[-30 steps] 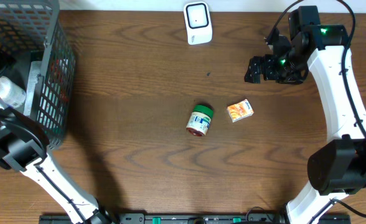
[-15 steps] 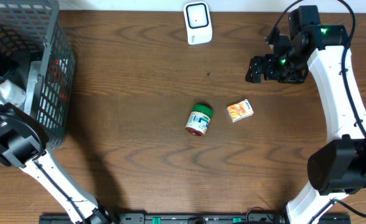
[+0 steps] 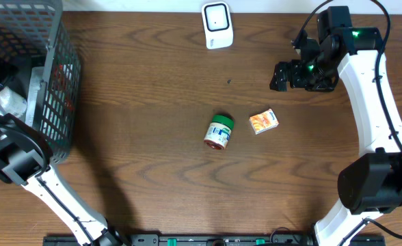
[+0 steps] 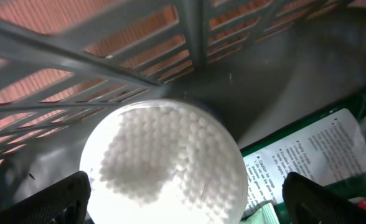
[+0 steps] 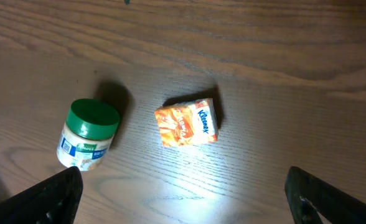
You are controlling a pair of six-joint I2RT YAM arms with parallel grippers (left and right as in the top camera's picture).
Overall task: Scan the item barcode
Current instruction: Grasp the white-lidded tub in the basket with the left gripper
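Scanner (image 3: 217,25), small white unit, sat at far edge of counter (image 3: 139,82), approx. mid-width, nothing near it. Candidate items lay mid-counter: green-lidded jar (image 3: 219,132) on its side, w/ orange Kleenex pack (image 3: 263,121) just beside it on robot's right, not touching.

R claw (image 3: 283,75) hung above counter between scanner and Kleenex pack, well apart from both. Its wrist cam looked down on jar (image 5: 89,134) and pack (image 5: 188,121); claw (image 5: 189,199) was spread wide, both tips at frame corners, holding nothing, touching nothing.

L claw (image 4: 186,199) was down inside grey mesh basket (image 3: 61,89) at counter's left end. It was also spread wide, tips flanking a round tub of cotton swabs (image 4: 164,158) seen top-on. Contact w/ tub: couldn't tell. Tub sat against basket wall (image 4: 139,56), next to a green-edged pkg w/ printed label (image 4: 307,155).
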